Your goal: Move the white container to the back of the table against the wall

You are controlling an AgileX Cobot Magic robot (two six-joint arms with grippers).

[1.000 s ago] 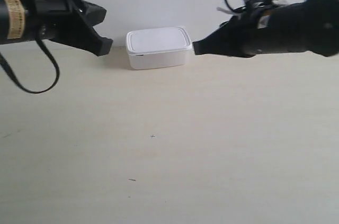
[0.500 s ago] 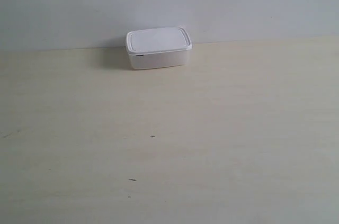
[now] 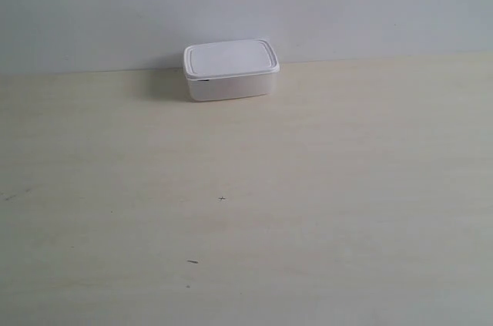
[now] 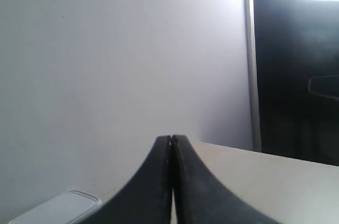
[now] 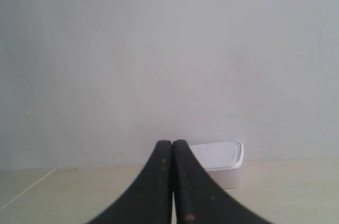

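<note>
The white container [image 3: 230, 69] stands lidded on the table [image 3: 246, 210] at its far edge, right against the pale wall [image 3: 246, 2]. Neither arm shows in the exterior view. My left gripper [image 4: 171, 140] is shut with nothing between its black fingers; a corner of the white container [image 4: 58, 211] shows off to one side of it, well apart. My right gripper [image 5: 172, 143] is also shut and empty, and the white container [image 5: 222, 163] sits beyond it by the wall [image 5: 169, 49], partly hidden behind one finger.
A few tiny dark specks [image 3: 222, 199] mark the tabletop. In the left wrist view a dark panel with a pale vertical strip [image 4: 249, 60] stands past the wall's end.
One second ago both arms flanked the container near the wall. They have since pulled out of the exterior view. The container has not moved.
</note>
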